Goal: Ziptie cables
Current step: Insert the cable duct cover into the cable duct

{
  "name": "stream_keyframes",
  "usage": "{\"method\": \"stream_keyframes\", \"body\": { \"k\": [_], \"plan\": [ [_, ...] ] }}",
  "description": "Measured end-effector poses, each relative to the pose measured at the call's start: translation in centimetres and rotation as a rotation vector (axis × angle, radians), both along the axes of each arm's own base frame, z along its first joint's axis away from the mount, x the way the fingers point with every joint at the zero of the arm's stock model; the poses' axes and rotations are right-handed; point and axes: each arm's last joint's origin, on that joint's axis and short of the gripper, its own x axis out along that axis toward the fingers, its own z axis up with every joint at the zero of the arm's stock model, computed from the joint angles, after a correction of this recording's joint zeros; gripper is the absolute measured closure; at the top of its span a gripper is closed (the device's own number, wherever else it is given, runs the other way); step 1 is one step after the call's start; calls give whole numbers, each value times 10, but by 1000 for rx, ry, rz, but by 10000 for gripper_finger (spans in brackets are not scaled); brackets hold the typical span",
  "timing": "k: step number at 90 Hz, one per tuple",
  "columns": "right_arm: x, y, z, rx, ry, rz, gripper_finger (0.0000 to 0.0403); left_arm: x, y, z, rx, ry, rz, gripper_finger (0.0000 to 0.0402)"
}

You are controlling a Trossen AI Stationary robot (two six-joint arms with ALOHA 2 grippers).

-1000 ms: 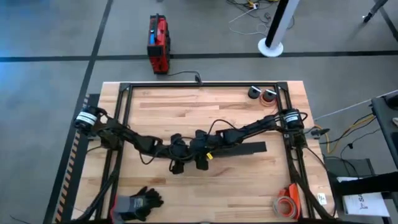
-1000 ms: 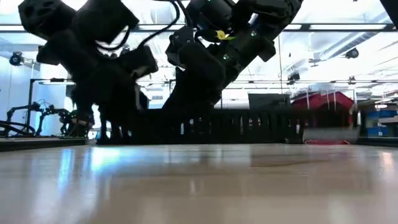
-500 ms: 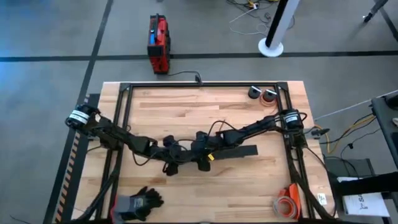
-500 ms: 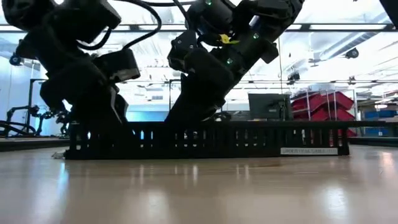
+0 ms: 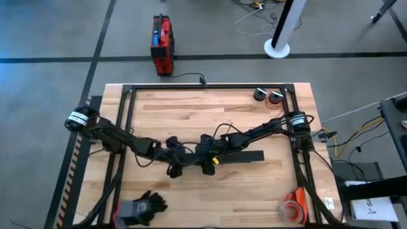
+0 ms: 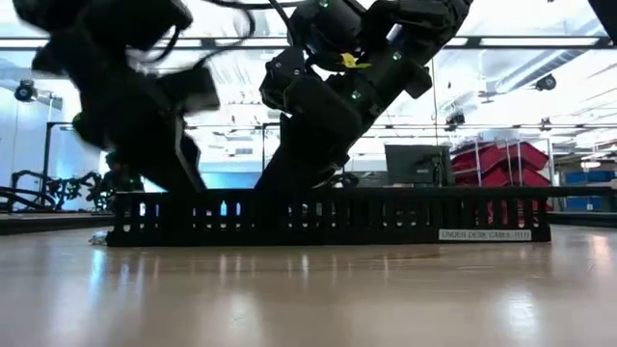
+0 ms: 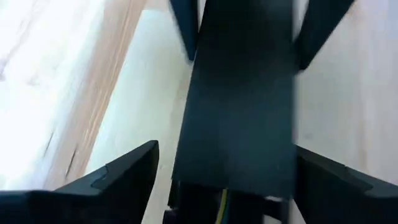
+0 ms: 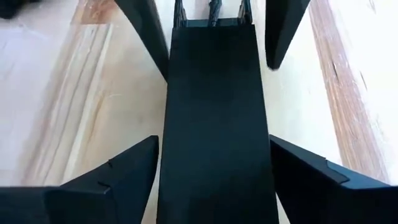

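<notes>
Cables [image 7: 221, 200] show only as a thin yellow-green strand in the left wrist view, poking out under the near end of the strip [image 5: 238, 156], and as a dark cable at the strip's far end in the right wrist view. The rest of the bundle is hidden, so I cannot tell how it lies.

The strip rests on the table [image 5: 191, 108] near the middle. In the low view it stands on its base, with its slots facing the camera and a small white label at one end.

Both arms reach in to the strip's left half. The left gripper [image 5: 175, 169] sits at the strip's left end. In its wrist view the jaws are wide apart and straddle the strip: one finger [image 7: 124, 171] stands clear with bare table showing between it and the strip, and the other is at the strip's edge. It has hold of nothing.

The right gripper [image 5: 205, 166] is just beside it, farther along the strip. Its jaws are spread to the strip's width, with a finger [image 8: 118, 177] against each long side, clasping it.

A glove [image 5: 141, 207] lies at the table's front edge, well apart from the arms.
</notes>
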Motion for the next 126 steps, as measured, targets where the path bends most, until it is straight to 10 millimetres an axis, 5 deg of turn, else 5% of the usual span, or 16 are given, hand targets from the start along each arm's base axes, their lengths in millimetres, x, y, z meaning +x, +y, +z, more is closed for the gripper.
{"method": "stream_keyframes", "body": {
  "k": [10,21,55,72,86,103,126],
  "plan": [
    [0,0,0,0,1,0,121,-8,-1,27,-10,-2,-21,90],
    [-1,0,0,-1,12,-1,118,-27,-1,31,-29,29,-17,90],
    [-1,0,-1,1,17,-8,125,-47,3,-17,-22,-76,-62,88],
    [-1,0,0,3,9,-9,113,-55,7,-44,23,12,-48,87],
    [2,0,2,4,-32,-6,118,-53,6,-57,41,0,-41,113],
    [4,0,5,8,-69,19,146,-47,4,-70,74,-15,-65,191],
    [6,0,-5,15,-57,15,173,-42,3,-77,73,-33,-58,189]
  ]
}}
